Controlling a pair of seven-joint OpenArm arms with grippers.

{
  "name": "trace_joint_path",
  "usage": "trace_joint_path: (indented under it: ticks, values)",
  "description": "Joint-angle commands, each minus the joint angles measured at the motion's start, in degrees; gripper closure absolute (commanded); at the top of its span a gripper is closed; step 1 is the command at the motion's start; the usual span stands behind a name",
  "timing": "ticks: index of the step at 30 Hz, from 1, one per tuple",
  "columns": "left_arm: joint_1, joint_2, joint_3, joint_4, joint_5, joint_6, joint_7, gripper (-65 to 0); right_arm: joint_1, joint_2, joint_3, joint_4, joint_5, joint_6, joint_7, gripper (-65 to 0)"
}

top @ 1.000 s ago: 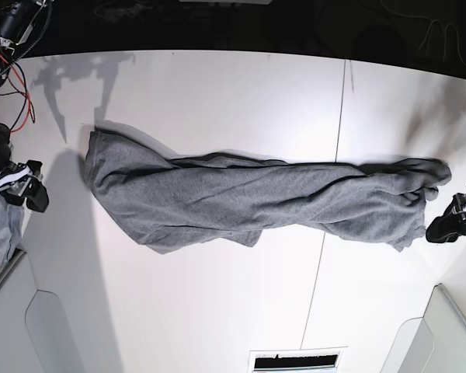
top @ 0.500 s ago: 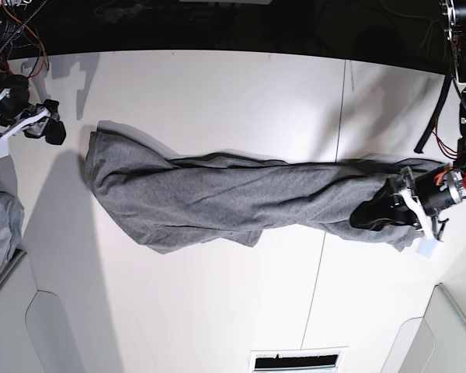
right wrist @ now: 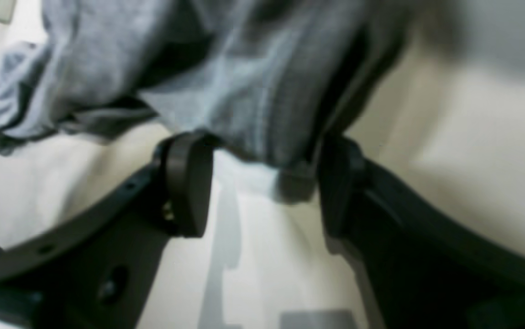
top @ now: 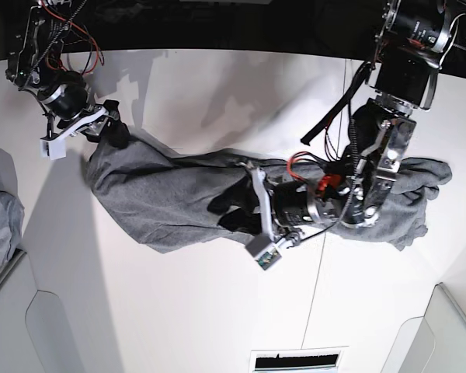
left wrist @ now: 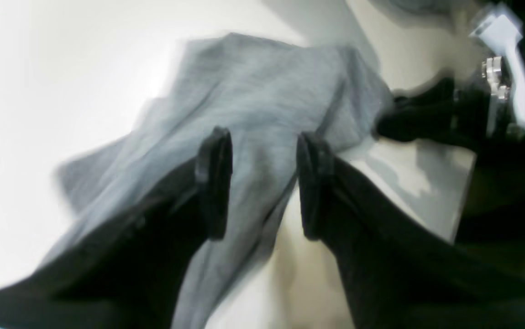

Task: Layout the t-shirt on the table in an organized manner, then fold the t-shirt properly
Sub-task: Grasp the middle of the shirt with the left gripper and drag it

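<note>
Layout step, not folding yet: the t-shirt (top: 179, 198) lies as a twisted, bunched strip across the middle of the table (top: 217, 311), w/ one end toward the base view's left and the other at its right. Left gripper (top: 233, 208) reaches over the shirt's mid section, jaws partly apart w/ cloth showing betw. them in the wrist view; can't tell if it's actually pinching fabric. Right gripper (top: 113, 134) sits at the shirt's far corner, jaws wide, hem edge just betw. the pads, not closed. Next prob. needs both to close on cloth, then pull apart to untwist. Vs. half a sec ago: left arm was at the shirt's far end, now mid-shirt; right was off the cloth, now on its corner.
</note>
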Motion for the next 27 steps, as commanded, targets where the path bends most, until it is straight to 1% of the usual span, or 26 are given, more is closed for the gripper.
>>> trace_joint_path:
  ticks: [1, 3, 4, 5, 6, 8, 9, 11, 13, 15, 18, 20, 24, 27]
  values:
    - [-2.2, 0.5, 1.6, 0.2, 0.9, 1.2, -2.3, -26.0, 0.3, -0.2, 0.1, 0.6, -0.2, 0.2, 0.4, -36.4]
    - [-3.5, 2.2, 5.3, -1.4, 4.3, 3.3, -4.1, -26.0, 0.4, -1.1, 0.1, 0.6, -1.0, 0.2, 0.5, -36.4]
    - [-4.0, 3.0, 7.0, -2.3, 5.6, 4.2, -4.7, -26.0, 0.5, -1.4, 0.1, 0.6, -1.2, 0.2, 0.5, -35.0]
    - [-4.5, 3.8, 8.5, -3.2, 6.9, 4.4, -5.3, -26.0, 0.5, -1.6, 0.1, 0.6, -1.2, 0.4, 0.5, -30.2]
    - [-5.0, 4.6, 9.8, -4.3, 8.1, 4.8, -5.8, -26.0, 0.4, -1.8, 0.1, 0.7, -1.2, 0.7, 0.4, -23.0]
    - [-5.6, 5.9, 11.9, -6.1, 10.0, 6.4, -6.5, -26.0, 0.4, -1.9, 0.1, 0.7, -1.2, 0.7, 0.4, -5.9]
    - [-5.8, 6.4, 12.5, -7.0, 10.2, 7.4, -6.6, -26.0, 0.5, -1.9, 0.1, 0.7, -1.2, 0.7, 0.6, 0.0]
    - [-5.7, 6.8, 12.7, -8.0, 10.1, 8.4, -6.9, -26.0, 0.5, -1.9, 0.1, 0.8, -1.2, 0.6, 0.9, 0.0]
    - [-5.7, 6.7, 12.6, -8.2, 10.2, 8.6, -6.9, -26.0, 0.4, -1.9, 0.1, 1.3, -1.2, 0.7, 0.8, 0.0]
    - [-5.8, 6.7, 12.4, -8.2, 10.2, 8.6, -6.9, -26.0, 0.4, -1.9, 0.1, 2.0, -0.5, 0.7, -0.9, 0.0]
    - [-5.8, 6.7, 12.4, -8.2, 11.6, 8.6, -6.9, -26.0, -0.4, -1.9, 0.1, 3.8, 4.1, 1.0, -6.0, 0.0]
    - [-5.8, 6.5, 12.4, -8.2, 12.2, 8.6, -6.8, -26.0, -2.0, -2.3, 0.1, 5.8, 7.5, 1.7, -7.8, 0.0]
    - [-5.7, 5.2, 12.4, -8.2, 12.2, 8.6, -6.8, -26.0, -5.9, -3.2, 1.1, 12.2, 7.5, 1.7, -6.6, 0.0]
    - [-5.8, 4.2, 12.4, -8.2, 12.0, 8.6, -6.6, -26.0, -6.0, -3.1, 3.2, 15.3, 4.0, 1.6, -2.8, 0.0]
